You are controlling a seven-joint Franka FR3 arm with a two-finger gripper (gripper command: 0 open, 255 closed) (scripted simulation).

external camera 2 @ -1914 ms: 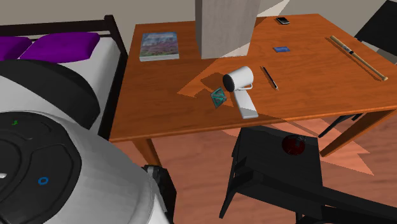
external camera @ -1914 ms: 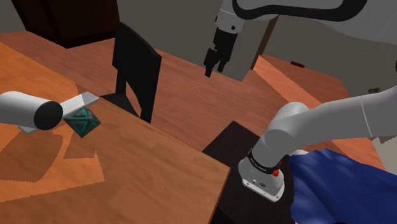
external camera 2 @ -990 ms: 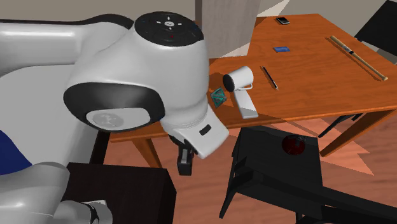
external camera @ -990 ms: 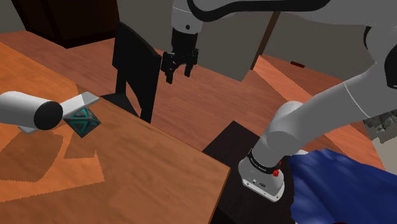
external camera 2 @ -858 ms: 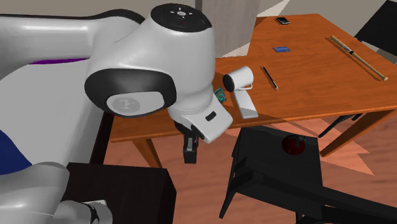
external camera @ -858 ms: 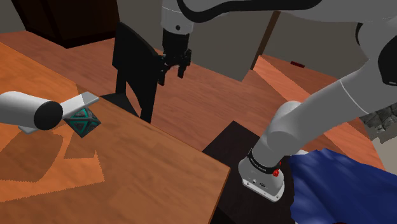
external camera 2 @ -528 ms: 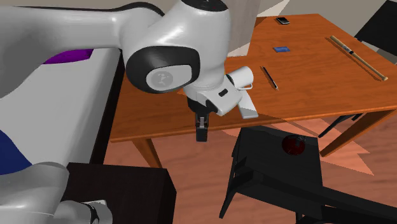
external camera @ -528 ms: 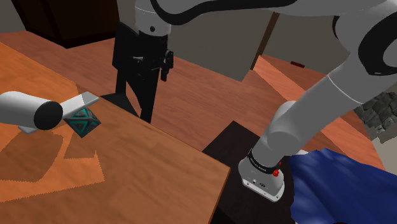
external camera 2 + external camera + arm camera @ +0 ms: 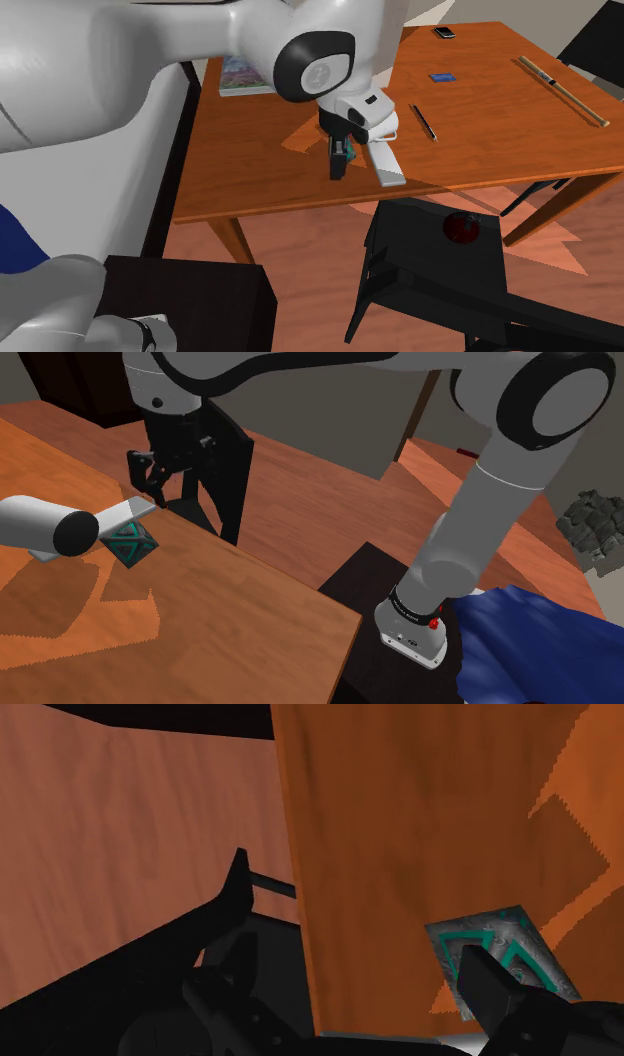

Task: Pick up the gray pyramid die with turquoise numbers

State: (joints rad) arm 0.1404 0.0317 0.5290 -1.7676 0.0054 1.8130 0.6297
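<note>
Gripper (image 9: 148, 484) hovers with fingers spread and empty, above the gray die (image 9: 130, 542), which lies on the table (image 9: 250, 612) just beside a white mug lying on its side. This looks like the approach step. Next, it should centre over the die, which sits off by one finger (image 9: 490, 989), then descend.

We find the die (image 9: 131, 542) on the table (image 9: 250, 607), just beside the white mug (image 9: 55, 530) at the shoulder view's left; the gripper (image 9: 145, 484) hangs over the table near both, between them and the chair (image 9: 230, 462) at the table's edge; in the second exterior view a book (image 9: 245, 74) lies far left, a pen (image 9: 424, 122) right of the mug, a stick (image 9: 563, 91) farther right.
</note>
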